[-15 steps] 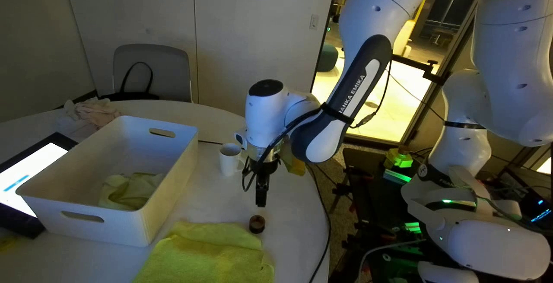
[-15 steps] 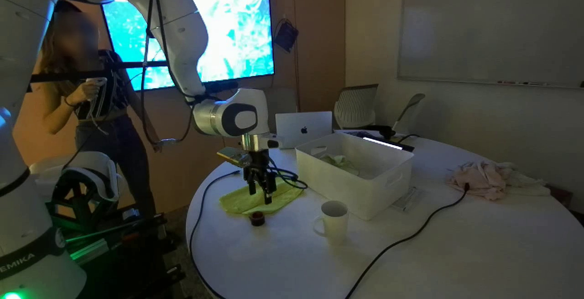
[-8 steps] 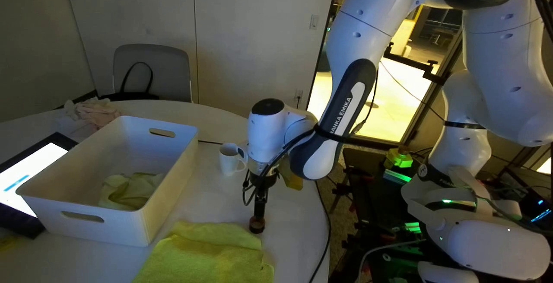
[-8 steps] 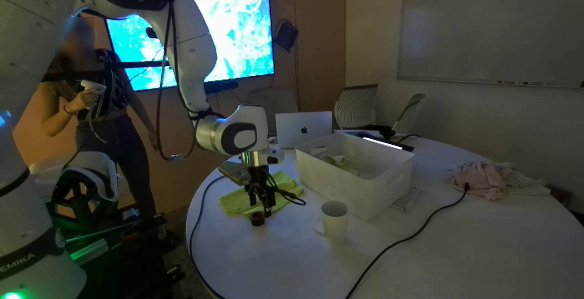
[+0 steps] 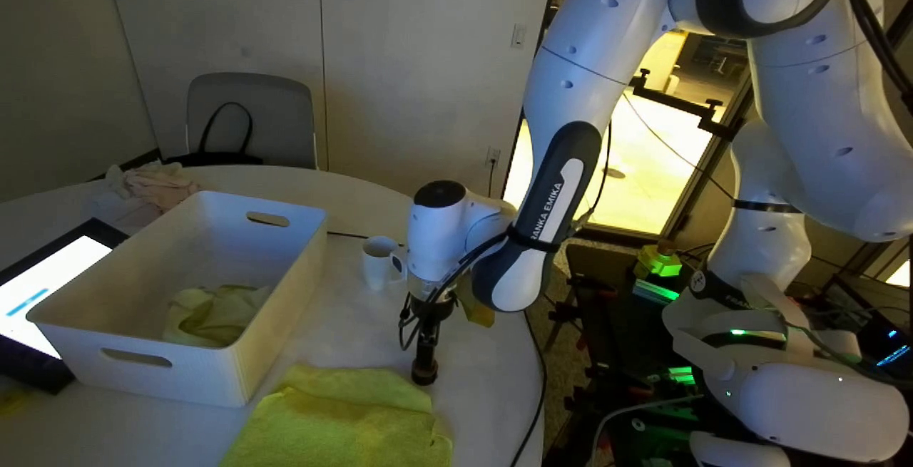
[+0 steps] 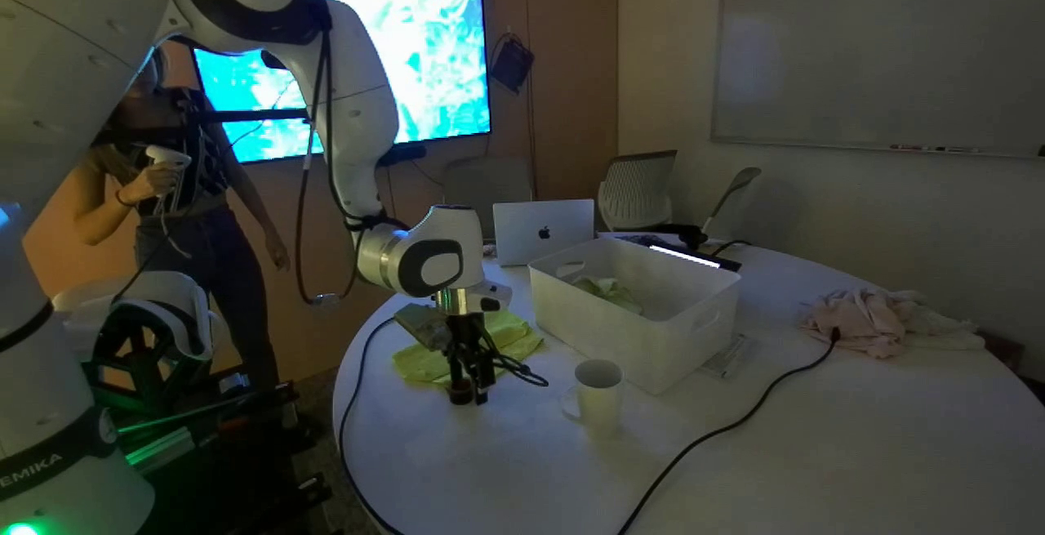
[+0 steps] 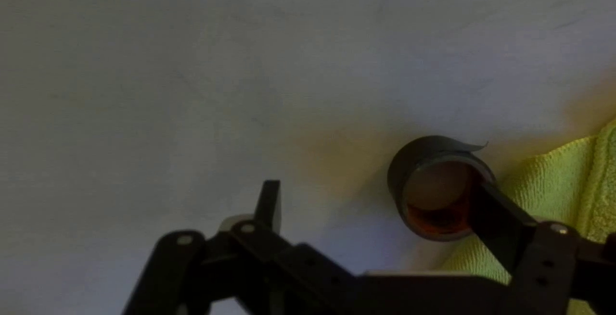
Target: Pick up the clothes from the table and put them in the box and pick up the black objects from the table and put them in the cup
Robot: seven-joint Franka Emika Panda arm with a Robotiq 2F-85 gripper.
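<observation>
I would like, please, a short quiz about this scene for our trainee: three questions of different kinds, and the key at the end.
1. Multiple choice: what lies inside the white box?
A) a laptop
B) a crumpled cloth
C) a bag

2. True or false: in the wrist view, the pincer is open.

3. Short answer: which is nearer to the black roll, the white mug or the flat yellow cloth?

Key: 1. B. 2. True; its fingers stand apart. 3. The flat yellow cloth.

My tool (image 7: pixel 378 187) is black — the roll (image 7: pixel 407 173) dark, reddish inside — and I see a yellow-green cloth (image 5: pixel 349 417), white box (image 5: pixel 192 380) and mug (image 6: pixel 600 398), white table (image 6: pixel 833 453), pink-and-white clothes (image 6: pixel 865 323).
</observation>
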